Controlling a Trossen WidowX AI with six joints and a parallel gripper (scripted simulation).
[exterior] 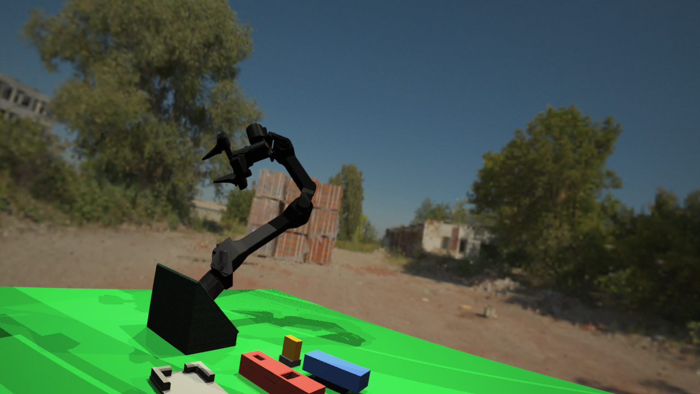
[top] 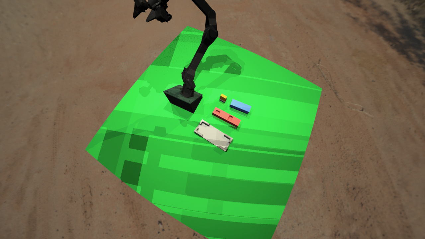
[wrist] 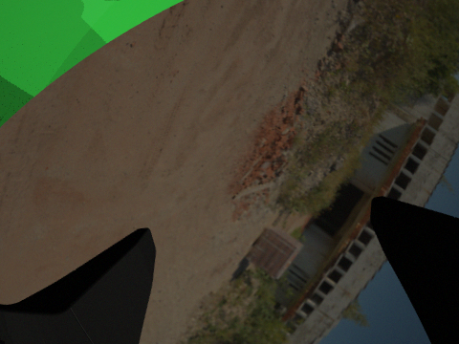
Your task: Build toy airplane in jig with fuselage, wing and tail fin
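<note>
The cream cradle [top: 211,134] [exterior: 194,383] lies empty on the green surface. The red fuselage [top: 223,116] [exterior: 272,373] lies beside it, outside the cradle, with both sockets facing up and empty. The blue wing [top: 240,105] [exterior: 336,370] lies just beyond the fuselage, separate from it. The small yellow tail fin [top: 223,97] [exterior: 292,348] stands upright near the wing's end, with a dark grey piece at its foot. My gripper [top: 140,19] [exterior: 209,171] [wrist: 264,227] is open and empty, raised high and far from all the parts. The wrist view shows none of the parts.
The arm's dark wedge-shaped base [top: 181,99] [exterior: 188,313] stands on the green surface [top: 252,184] to the left of the fuselage and tail fin. The arm reaches up and away from the parts. Brown ground [top: 356,163] surrounds the green surface.
</note>
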